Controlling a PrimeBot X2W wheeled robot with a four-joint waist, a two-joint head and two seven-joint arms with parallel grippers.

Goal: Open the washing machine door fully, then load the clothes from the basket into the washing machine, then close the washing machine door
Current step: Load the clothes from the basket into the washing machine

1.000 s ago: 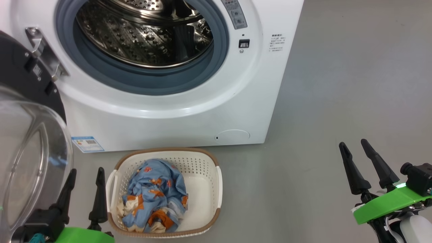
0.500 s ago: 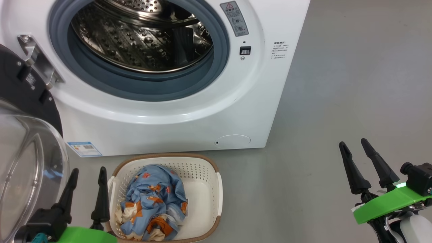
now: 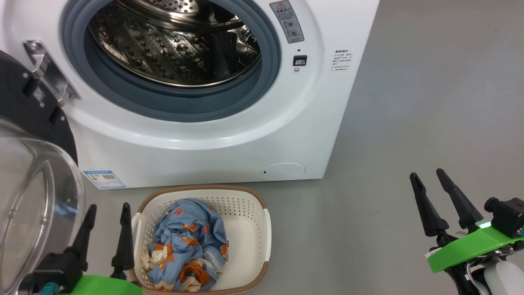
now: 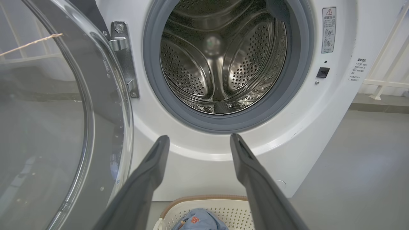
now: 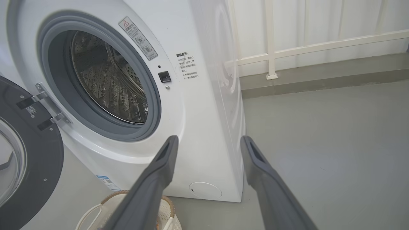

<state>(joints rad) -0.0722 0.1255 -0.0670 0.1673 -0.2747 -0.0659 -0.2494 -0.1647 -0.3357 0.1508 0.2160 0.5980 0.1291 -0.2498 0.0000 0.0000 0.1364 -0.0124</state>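
Observation:
The white washing machine (image 3: 229, 139) stands before me with its steel drum (image 3: 176, 45) bare inside. Its door (image 3: 28, 172) hangs swung out at the left, clear glass bowl bulging toward me, and appears again as the door (image 4: 57, 127) and door (image 5: 28, 153) in the wrist views. On the floor below the opening rests the cream basket (image 3: 254, 229) holding the blue clothes (image 3: 186, 246) with orange patches. My left gripper (image 3: 108, 209) is open just left of the basket, beside the glass bowl. My right gripper (image 3: 428, 174) is open over bare floor, well right of the machine.
Grey floor (image 3: 430, 102) stretches to the right of the machine. A white railing (image 5: 303, 48) and a low ledge run along the wall behind. A blue sticker (image 3: 103, 179) and a round flap (image 3: 283, 170) mark the machine's lower front.
The head view has tilted a little, so the machine and basket sit slightly lower in the picture. Both grippers stay open in the same places.

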